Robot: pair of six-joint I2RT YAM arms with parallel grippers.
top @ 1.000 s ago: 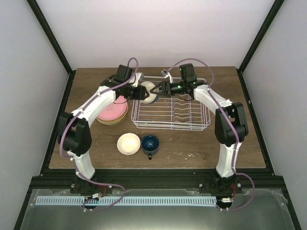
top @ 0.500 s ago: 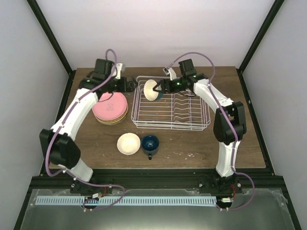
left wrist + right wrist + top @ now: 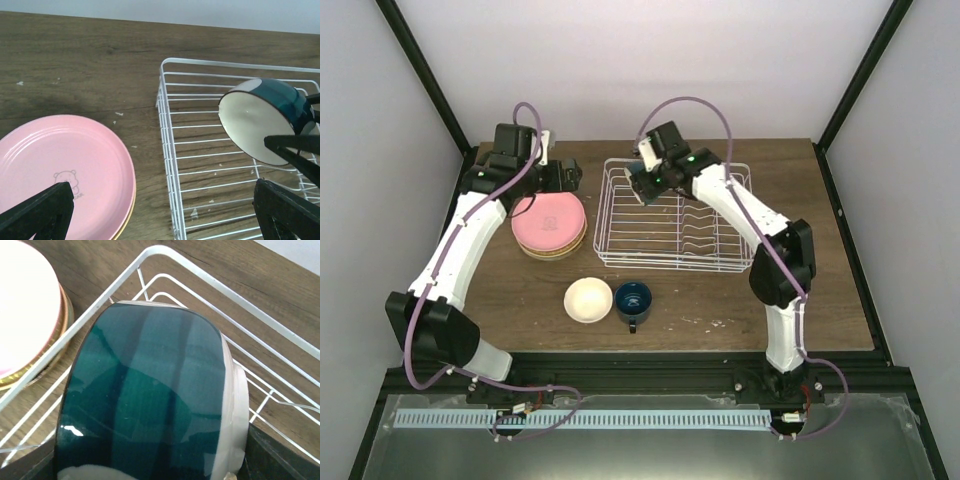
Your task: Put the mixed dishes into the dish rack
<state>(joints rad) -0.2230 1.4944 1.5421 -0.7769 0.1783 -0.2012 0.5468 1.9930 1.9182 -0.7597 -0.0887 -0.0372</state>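
**A:** Top external view, biggest thing first?
**B:** The white dish rack (image 3: 677, 265) sits on the table (image 3: 720, 300). Left of it, the pink plate (image 3: 550, 220) is stacked on the tan-yellow plate (image 3: 563, 252).
**A:** Bowls?
**B:** The right gripper (image 3: 643, 182) is clamped on the white-and-blue bowl (image 3: 262, 122), tipped on edge above the rack's far-left corner. The cream bowl (image 3: 588, 300) sits just beside the dark blue mug (image 3: 633, 298), in front of the rack.
**A:** Left gripper (image 3: 570, 178)?
**B:** Jaws wide apart and empty, by the pink plate's far edge.

left gripper (image 3: 575, 180): jaws wide apart, arm extended | right gripper (image 3: 640, 187): gripping, arm stretched forward-left
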